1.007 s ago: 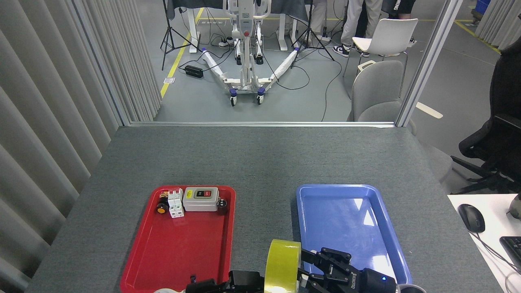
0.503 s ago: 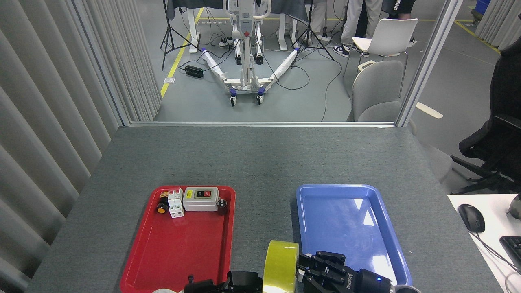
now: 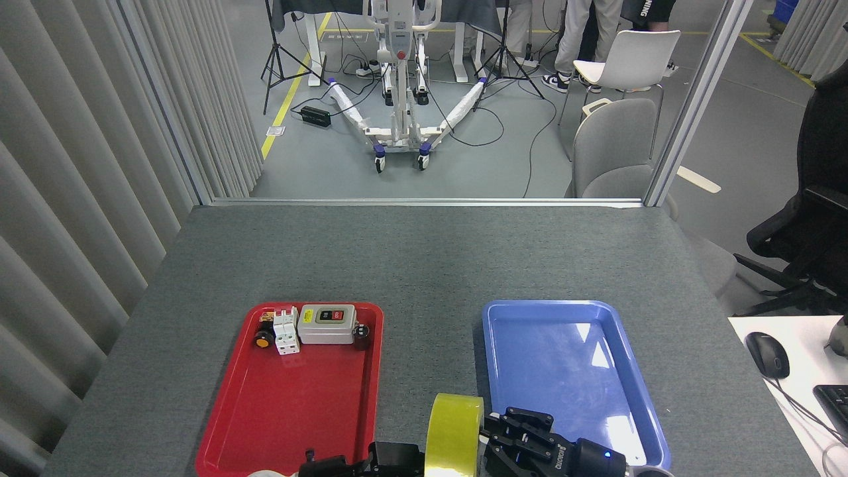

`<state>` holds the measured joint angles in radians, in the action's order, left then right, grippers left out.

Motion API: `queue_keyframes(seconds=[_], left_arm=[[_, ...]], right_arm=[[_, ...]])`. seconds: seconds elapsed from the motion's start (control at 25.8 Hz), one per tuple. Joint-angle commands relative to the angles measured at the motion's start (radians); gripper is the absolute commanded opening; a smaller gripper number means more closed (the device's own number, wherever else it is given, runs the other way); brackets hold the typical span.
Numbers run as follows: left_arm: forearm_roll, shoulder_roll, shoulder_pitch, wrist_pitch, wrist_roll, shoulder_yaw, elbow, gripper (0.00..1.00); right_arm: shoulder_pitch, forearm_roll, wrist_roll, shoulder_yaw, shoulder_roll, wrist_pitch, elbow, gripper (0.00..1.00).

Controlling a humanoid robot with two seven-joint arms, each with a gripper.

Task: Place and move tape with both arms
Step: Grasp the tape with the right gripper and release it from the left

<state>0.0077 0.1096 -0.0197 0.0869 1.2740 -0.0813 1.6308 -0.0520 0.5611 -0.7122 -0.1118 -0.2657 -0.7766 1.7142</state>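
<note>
The tape [image 3: 454, 434] stands upright between both end effectors.

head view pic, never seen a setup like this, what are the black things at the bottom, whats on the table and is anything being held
This picture comes from a camera in the robot's own head, looking forward and down at a grey table. The black parts at the bottom edge are the ends of its two arms: the left gripper and the right gripper. Between them stands a roll of yellow tape, on edge, with a gripper close against each side. It looks held between them, though the bottom edge cuts off the view, so which one is actually gripping cannot be told.

On the table lie two trays. The red tray on the left carries a few electrical parts at its far end, including a grey switch box. The blue tray on the right has nothing lying in it; the right gripper overlaps its near corner. Beyond the table is a workshop floor with chairs and equipment.
</note>
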Motion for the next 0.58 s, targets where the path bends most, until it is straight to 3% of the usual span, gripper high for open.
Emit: queue_keyframes(seconds=[0.0,0.35,0.54], left_arm=[[0.000,-0.002,0.000,0.000,-0.001,0.000,0.000,0.00],[-0.049,-0.002,0.003,-0.030,-0.004,0.029,-0.017,0.00],[-0.051,-0.002,0.003,-0.104,-0.004,0.049,-0.032,0.19]], right_arm=[[0.000,0.000,-0.003,0.000,0.005,-0.009,-0.001,0.28],[0.000,0.002,-0.004,-0.002,0.010,-0.009,-0.001,0.28],[0.000,0.020,-0.004,-0.002,0.019,-0.009,-0.001,0.28]])
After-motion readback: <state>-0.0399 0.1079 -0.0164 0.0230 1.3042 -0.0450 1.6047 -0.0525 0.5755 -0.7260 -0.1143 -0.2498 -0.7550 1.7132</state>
